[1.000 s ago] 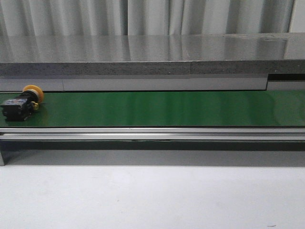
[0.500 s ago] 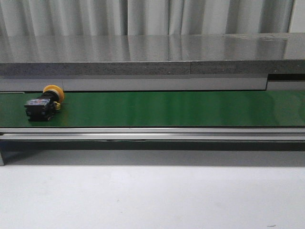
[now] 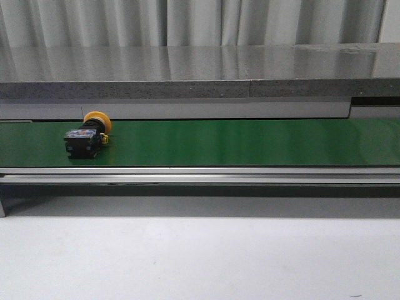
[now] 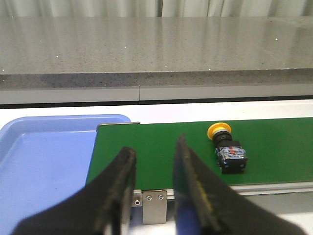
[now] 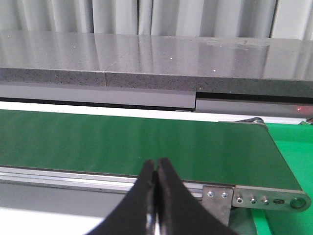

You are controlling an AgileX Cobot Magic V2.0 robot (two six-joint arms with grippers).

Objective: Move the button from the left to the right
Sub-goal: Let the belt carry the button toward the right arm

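- Lying on its side, the button (image 3: 86, 135) is seen on the left part of the green conveyor belt (image 3: 250, 142), yellow cap toward the far edge.
- A blue tray (image 4: 44, 156) is set at the belt's left end.
- The left pincer (image 4: 154, 166) is held apart, near the belt's left end, gripping nothing.
- The right pincer (image 5: 156, 178) is pressed together, empty, near the belt's right end.

Left end effector (image 4: 154, 183): two black, tapered fingers spread apart with a clear gap between them, holding nothing.
Left fingers (image 4: 117, 196): the tips point forward and slightly down, seen only in the left wrist view.
Right end effector (image 5: 156, 183): two black fingers pressed together, tips touching, nothing between them.
Front view: neither arm shows.
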